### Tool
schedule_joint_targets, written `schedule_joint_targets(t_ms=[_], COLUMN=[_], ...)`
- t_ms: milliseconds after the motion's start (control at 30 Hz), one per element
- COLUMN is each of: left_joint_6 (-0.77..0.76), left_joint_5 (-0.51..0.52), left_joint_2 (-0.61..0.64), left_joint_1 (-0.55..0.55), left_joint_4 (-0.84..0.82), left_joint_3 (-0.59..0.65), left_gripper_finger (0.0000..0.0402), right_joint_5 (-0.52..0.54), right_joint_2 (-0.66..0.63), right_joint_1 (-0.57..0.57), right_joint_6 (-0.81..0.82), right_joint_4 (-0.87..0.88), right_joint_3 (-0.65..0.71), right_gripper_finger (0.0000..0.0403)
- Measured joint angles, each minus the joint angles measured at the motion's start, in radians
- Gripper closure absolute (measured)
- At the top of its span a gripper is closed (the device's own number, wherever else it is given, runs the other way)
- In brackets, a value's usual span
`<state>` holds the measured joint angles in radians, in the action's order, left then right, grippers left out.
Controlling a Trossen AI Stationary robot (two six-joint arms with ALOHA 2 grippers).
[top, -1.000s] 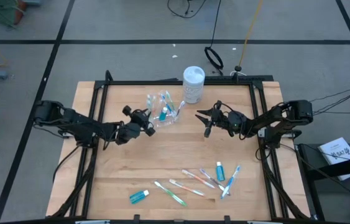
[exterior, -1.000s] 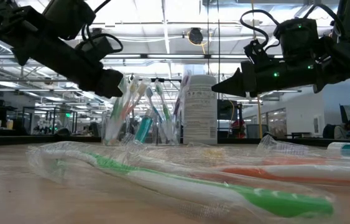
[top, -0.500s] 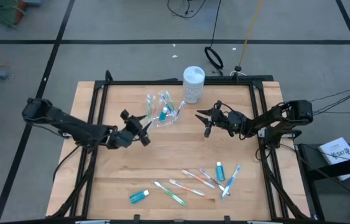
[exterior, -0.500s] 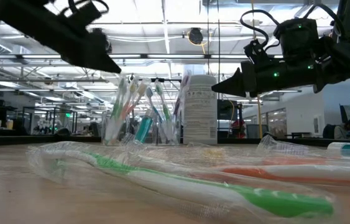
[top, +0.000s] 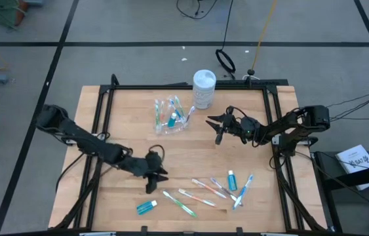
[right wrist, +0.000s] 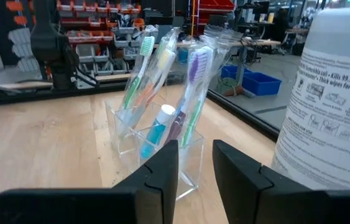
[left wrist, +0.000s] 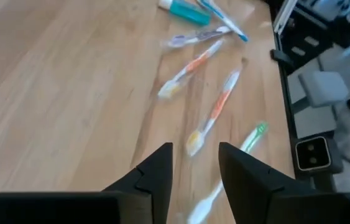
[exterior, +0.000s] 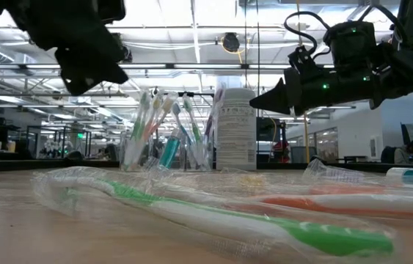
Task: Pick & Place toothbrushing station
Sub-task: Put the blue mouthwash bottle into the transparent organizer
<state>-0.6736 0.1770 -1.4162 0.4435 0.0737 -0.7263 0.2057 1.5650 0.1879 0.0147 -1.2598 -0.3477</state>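
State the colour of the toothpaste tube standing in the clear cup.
Teal with a white cap; the right wrist view shows it best.

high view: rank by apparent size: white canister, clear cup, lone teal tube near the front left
1. Clear cup, counting the brushes sticking out of it.
2. White canister; close to the cup, ranking unsure.
3. Teal tube, clearly smallest.

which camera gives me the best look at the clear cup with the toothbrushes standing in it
The right wrist view: the clear cup sits close ahead with its wrapped toothbrushes and a teal tube plainly visible. The high view shows it small from above; the low view shows it far back beside the white canister; the left wrist view misses it.
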Motion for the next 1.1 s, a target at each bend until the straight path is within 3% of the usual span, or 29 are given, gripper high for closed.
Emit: schedule_joint_targets(t_ms=[267, 433, 667, 867, 1100], left_joint_6=[0.106, 0.208, 0.020, 0.003, -0.176], left_joint_5=[-0.024, -0.024, -0.213, -0.322, -0.290], left_joint_2=[-0.133, -0.194, -0.234, -0.234, -0.234], left_joint_1=[0.018, 0.012, -0.060, -0.047, 0.041], left_joint_4=[-0.271, -0.341, -0.448, -0.499, -0.468], left_joint_3=[-0.272, -0.346, -0.382, -0.379, -0.379], left_gripper_finger=[0.0270, 0.0260, 0.0198, 0.0167, 0.0172], right_joint_5=[-0.001, 0.000, 0.001, 0.002, 0.002], right_joint_2=[0.000, 0.000, 0.000, 0.000, 0.000], right_joint_1=[0.000, 0.000, 0.001, 0.002, 0.002], right_joint_6=[0.114, 0.085, 0.039, -0.005, 0.007], right_joint_4=[0.025, -0.002, -0.021, -0.063, -0.034], right_joint_3=[0.000, 0.000, 0.000, -0.001, -0.001], right_gripper_finger=[0.0312, 0.0312, 0.0312, 0.0312, 0.0312])
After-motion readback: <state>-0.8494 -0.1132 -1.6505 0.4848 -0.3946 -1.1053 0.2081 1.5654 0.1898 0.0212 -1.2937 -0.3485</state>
